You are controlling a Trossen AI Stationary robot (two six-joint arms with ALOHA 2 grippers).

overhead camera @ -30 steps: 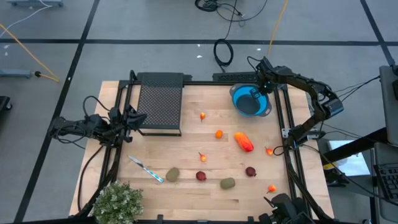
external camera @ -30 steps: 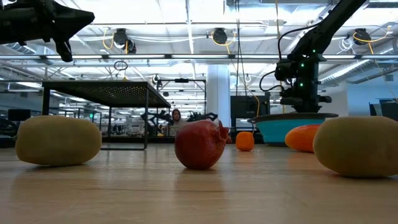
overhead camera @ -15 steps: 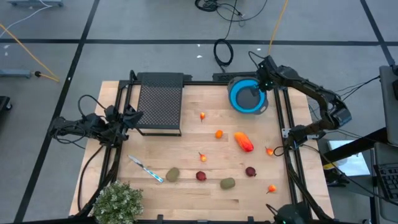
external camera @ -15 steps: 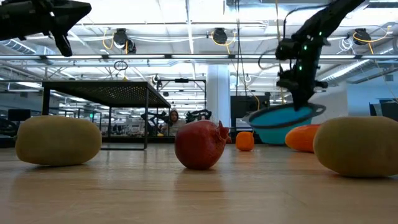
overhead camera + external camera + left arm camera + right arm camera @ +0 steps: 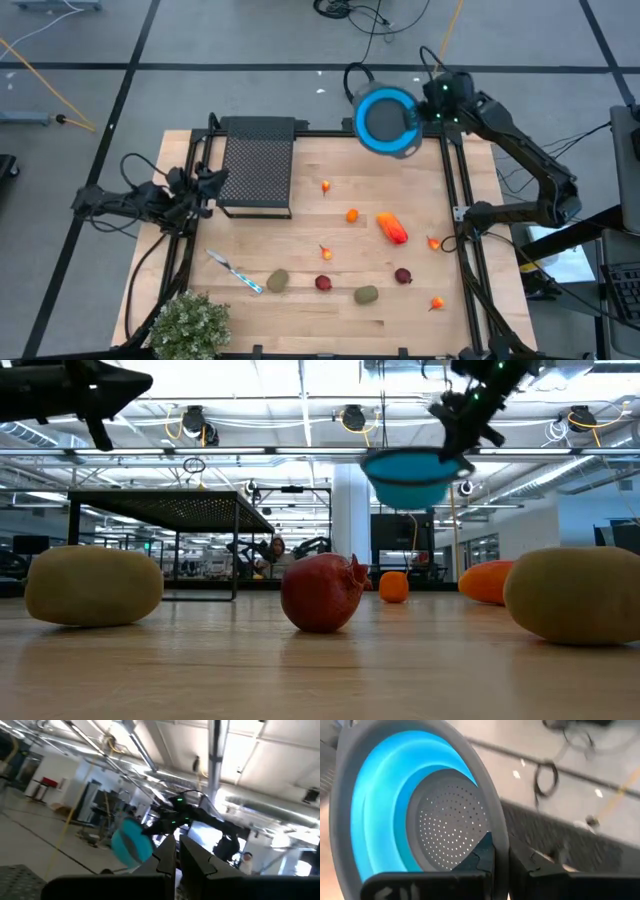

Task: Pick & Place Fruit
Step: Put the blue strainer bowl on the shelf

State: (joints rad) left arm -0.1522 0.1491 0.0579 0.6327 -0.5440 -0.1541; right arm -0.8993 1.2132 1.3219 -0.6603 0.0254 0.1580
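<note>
Blue strainer bowl (image 5: 387,121) is hanging clamped in my right gripper (image 5: 428,108) above desk (image 5: 300,240); left gripper (image 5: 207,186) closed, empty.

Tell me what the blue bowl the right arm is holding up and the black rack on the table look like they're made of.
The blue bowl looks like soft matte silicone or plastic: stepped blue walls, grey rim, and a grey base dotted with drain holes, like a collapsible colander. The right gripper is shut on its rim. The black rack looks like dark metal: a fine mesh top on thin legs, though coated wire or plastic can't be ruled out.
</note>
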